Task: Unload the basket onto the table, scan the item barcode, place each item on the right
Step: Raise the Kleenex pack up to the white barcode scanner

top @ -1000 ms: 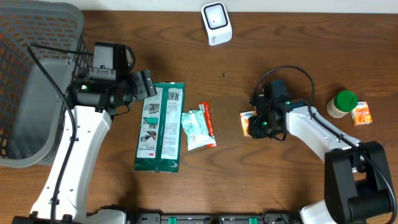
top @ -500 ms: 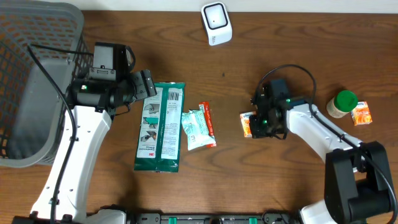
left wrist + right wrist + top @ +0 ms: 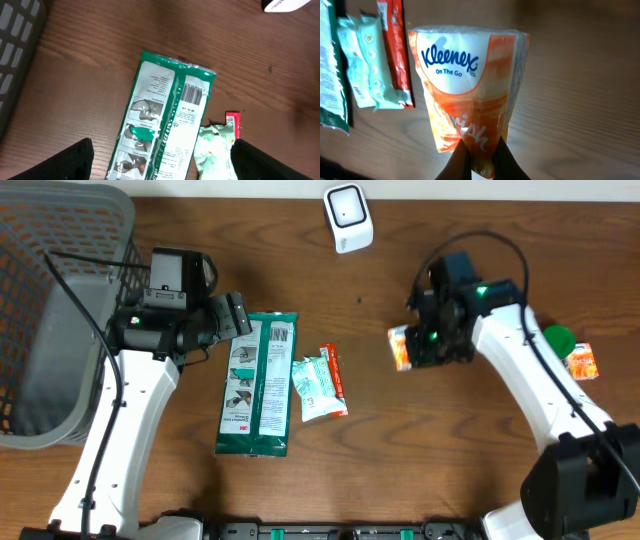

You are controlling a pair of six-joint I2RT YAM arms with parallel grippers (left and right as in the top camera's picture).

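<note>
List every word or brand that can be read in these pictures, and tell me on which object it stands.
"Kleenex": orange and white soft tissue pack.
"On The Go": same pack, under the brand name.
Long green and white flat packet: barcode and print visible, too small to read.
Pale green crumpled wrapper and thin red packet: print blurred, unreadable.

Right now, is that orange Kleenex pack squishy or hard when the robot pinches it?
Probably squishy: the tissue pack wrinkles and narrows where the fingers pinch its end. Likely light too, since one small pinch seems to carry it. Its shiny plastic wrap could be slippery.
</note>
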